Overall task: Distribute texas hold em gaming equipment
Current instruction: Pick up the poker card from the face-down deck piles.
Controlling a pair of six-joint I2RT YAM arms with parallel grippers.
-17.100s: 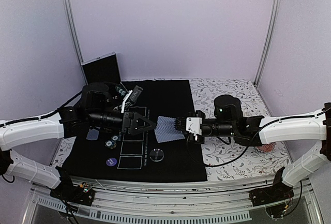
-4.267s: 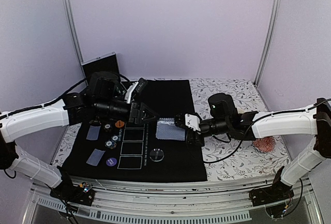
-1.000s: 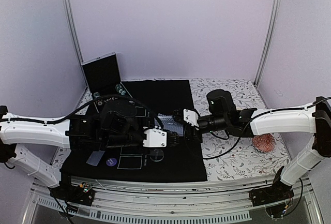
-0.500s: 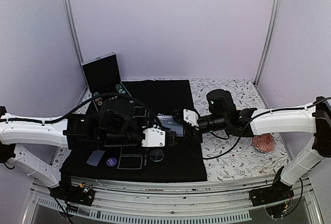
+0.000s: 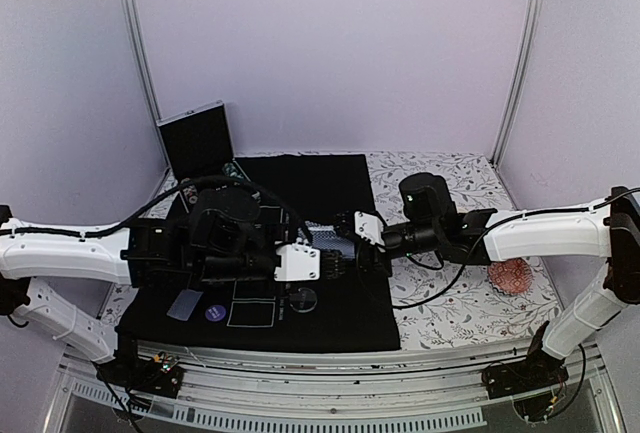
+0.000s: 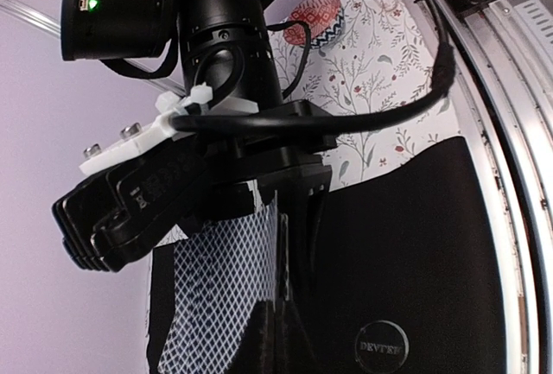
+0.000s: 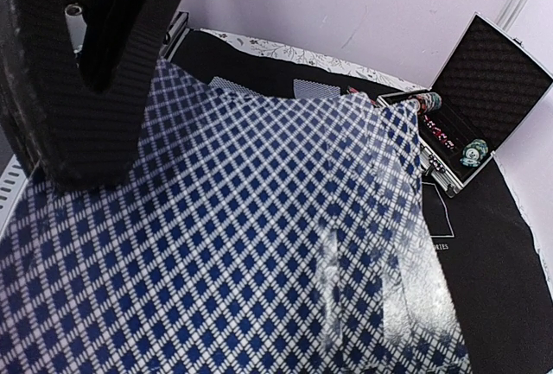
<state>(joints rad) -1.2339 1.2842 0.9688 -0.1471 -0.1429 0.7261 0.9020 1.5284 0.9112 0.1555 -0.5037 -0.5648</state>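
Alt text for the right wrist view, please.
A fan of playing cards with blue lattice backs fills the frame, pinched by the right tool at upper left. Behind lie a black mat and an open chip case.

Overhead view: the light is even and diffuse, with no hard shadows, and the lilac walls (image 5: pixel 330 53) read bright. The black mat (image 5: pixel 330 178) swallows detail, and dark arm parts merge into it. The upright posts (image 5: pixel 135 43) bow slightly towards the edges. Left wrist view: the own finger (image 6: pixel 268 339) at the bottom is dark and soft. Right wrist view: a pale glare streak crosses the cards (image 7: pixel 216 244), and the near finger (image 7: pixel 78 72) is blurred.
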